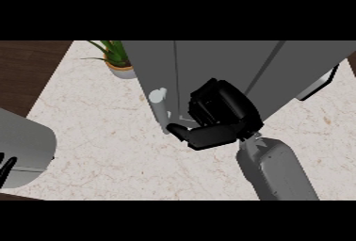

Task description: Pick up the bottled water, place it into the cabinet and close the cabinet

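At the far left edge, around nine o'clock, the grey left forearm fills the corner and a few black fingers of the left hand (7,168) show below it, straight and apart, holding nothing, resting well away from the action. Towards eleven o'clock a potted plant (117,59) stands on the pale marbled worktop (104,141) just beside the grey cabinet (208,66), which takes up the top middle. Near the cabinet's lower left corner stands a slim, pale, upright cylinder with a rounded top, which I judge to be the bottled water (159,106); its long axis runs upright, roughly twelve to six. The right hand (219,117), clearly the nearer one, sits just to its three o'clock, fingers curled against the cabinet front, thumb reaching towards nine o'clock at the bottle's base; whether it clamps the bottle I cannot tell. The cabinet's right door (316,84) hangs ajar at two o'clock
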`<state>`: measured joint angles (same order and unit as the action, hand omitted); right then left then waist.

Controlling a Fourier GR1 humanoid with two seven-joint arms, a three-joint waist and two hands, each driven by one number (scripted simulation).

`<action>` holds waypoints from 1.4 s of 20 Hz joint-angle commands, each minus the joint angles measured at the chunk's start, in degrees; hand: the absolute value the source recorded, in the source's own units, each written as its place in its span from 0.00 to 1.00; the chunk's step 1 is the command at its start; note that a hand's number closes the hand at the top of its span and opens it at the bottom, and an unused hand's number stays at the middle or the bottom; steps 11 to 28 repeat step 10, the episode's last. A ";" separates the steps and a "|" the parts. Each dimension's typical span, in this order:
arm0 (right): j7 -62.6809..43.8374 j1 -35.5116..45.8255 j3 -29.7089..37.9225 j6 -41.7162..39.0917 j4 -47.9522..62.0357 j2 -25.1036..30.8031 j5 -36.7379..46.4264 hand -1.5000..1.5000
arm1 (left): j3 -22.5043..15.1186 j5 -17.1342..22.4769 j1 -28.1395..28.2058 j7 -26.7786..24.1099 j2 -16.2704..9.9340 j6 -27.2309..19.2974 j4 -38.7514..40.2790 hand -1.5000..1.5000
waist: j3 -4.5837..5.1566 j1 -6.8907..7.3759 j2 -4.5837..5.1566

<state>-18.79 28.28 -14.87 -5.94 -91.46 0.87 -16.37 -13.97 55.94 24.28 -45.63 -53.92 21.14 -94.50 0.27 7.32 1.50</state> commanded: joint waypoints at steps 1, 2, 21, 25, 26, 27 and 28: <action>2.27 11.85 6.03 1.61 15.54 -0.78 2.17 1.00 | 0.14 -0.64 0.89 -1.65 0.32 2.96 -1.18 0.00 | -0.21 -1.03 -0.24; 3.38 13.72 7.85 0.86 18.52 0.05 1.63 1.00 | 1.32 0.08 1.63 -1.71 -0.60 4.63 1.54 0.00 | -0.18 -0.91 -0.07; 6.78 20.40 8.95 1.91 27.20 -0.87 1.38 1.00 | 1.79 -0.41 1.10 -0.65 1.60 2.82 -0.96 0.00 | -0.22 -1.75 -0.27; 6.78 20.40 8.95 1.91 27.20 -0.87 1.38 1.00 | 1.79 -0.41 1.10 -0.65 1.60 2.82 -0.96 0.00 | -0.22 -1.75 -0.27; 6.78 20.40 8.95 1.91 27.20 -0.87 1.38 1.00 | 1.79 -0.41 1.10 -0.65 1.60 2.82 -0.96 0.00 | -0.22 -1.75 -0.27; 6.78 20.40 8.95 1.91 27.20 -0.87 1.38 1.00 | 1.79 -0.41 1.10 -0.65 1.60 2.82 -0.96 0.00 | -0.22 -1.75 -0.27; 6.78 20.40 8.95 1.91 27.20 -0.87 1.38 1.00 | 1.79 -0.41 1.10 -0.65 1.60 2.82 -0.96 0.00 | -0.22 -1.75 -0.27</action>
